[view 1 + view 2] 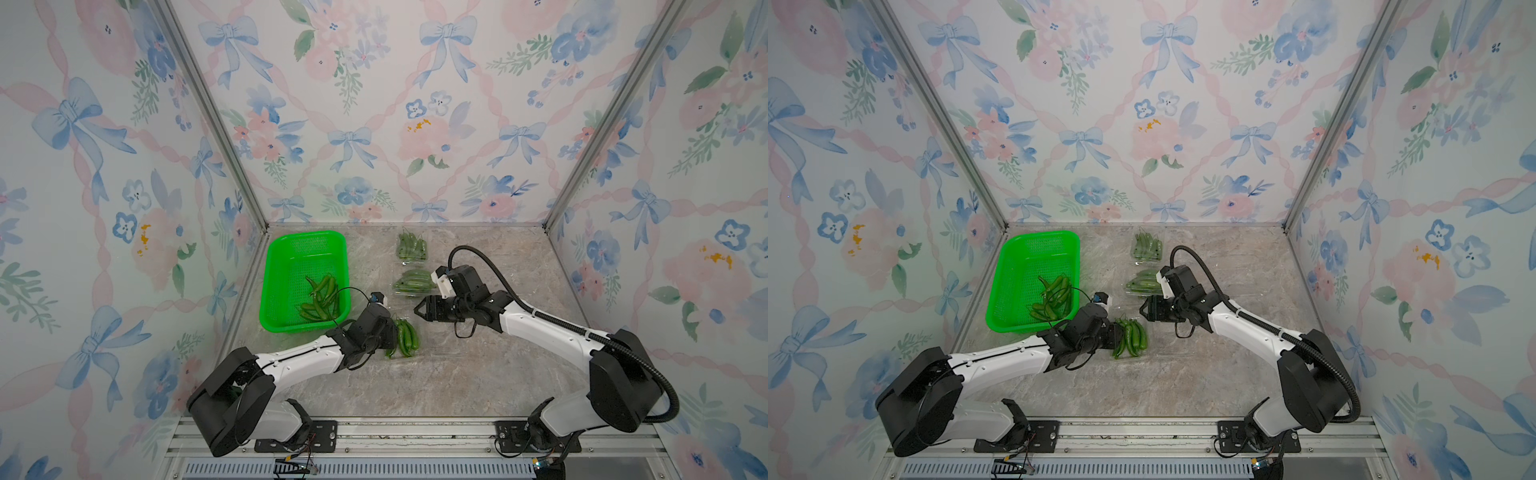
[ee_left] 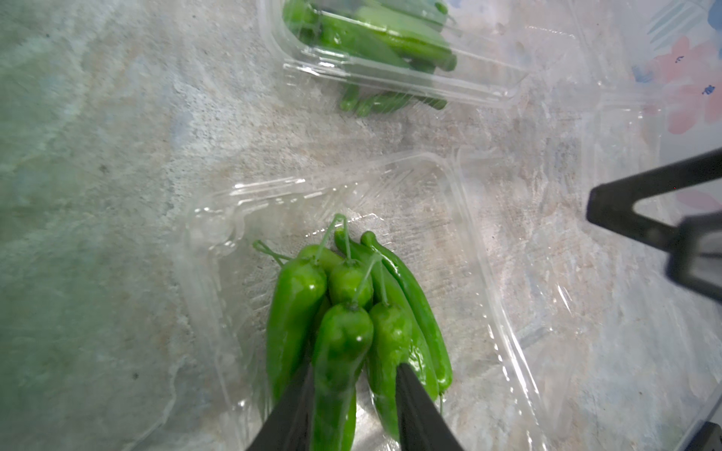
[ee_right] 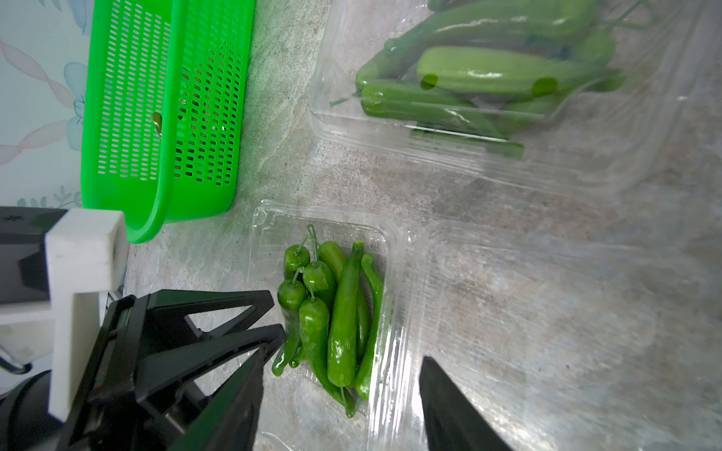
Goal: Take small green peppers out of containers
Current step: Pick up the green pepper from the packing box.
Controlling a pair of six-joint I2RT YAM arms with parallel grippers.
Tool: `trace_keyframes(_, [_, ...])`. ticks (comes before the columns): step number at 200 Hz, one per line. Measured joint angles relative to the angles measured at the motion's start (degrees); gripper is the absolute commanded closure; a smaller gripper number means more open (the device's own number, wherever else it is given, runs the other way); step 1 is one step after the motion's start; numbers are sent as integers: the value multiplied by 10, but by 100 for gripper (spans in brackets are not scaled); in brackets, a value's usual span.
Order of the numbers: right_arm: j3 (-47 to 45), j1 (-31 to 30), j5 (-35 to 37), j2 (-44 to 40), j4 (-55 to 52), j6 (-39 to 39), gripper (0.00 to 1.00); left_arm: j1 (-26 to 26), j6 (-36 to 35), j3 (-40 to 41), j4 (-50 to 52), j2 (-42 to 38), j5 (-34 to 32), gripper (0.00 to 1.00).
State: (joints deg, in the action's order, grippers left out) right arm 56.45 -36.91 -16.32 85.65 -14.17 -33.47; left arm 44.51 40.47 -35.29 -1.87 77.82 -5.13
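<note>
Left gripper (image 2: 354, 365) reaches low into the open container (image 2: 488, 250) nearest the arm bases. Its two black fingers (image 2: 418, 410) stand partly apart, astride one of the small green peppers (image 2: 340, 336) bunched side by side on the clear tray, stems pointing away from the wrist. Whether the fingers actually pinch that pepper cannot be told. The container's clear lid (image 3: 547, 312) lies spread flat beside the tray on the marble-patterned table (image 1: 457, 374). Just beyond, the right gripper (image 1: 419, 308) hangs above the table with its jaws wide apart and nothing between them, pointed toward the left arm across the open container. Behind it sits a second container (image 1: 409, 286), lid down and packed with peppers, partly hidden in both top views by the right arm's wrist. To the robot's left, a bright green basket (image 1: 286, 249) stands by the side wall with loose peppers (image 1: 320, 299) heaped in its near end, the far end bare. A third container (image 1: 412, 248), also closed and full, rests farthest back, close to the flowered back wall (image 1: 374, 124).
</note>
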Motion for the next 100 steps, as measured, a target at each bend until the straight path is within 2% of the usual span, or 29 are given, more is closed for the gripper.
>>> trace_keyframes(100, [-8, 8, 0, -8, 4, 0, 37, 0, -19, -46, 12, 58, -26, 67])
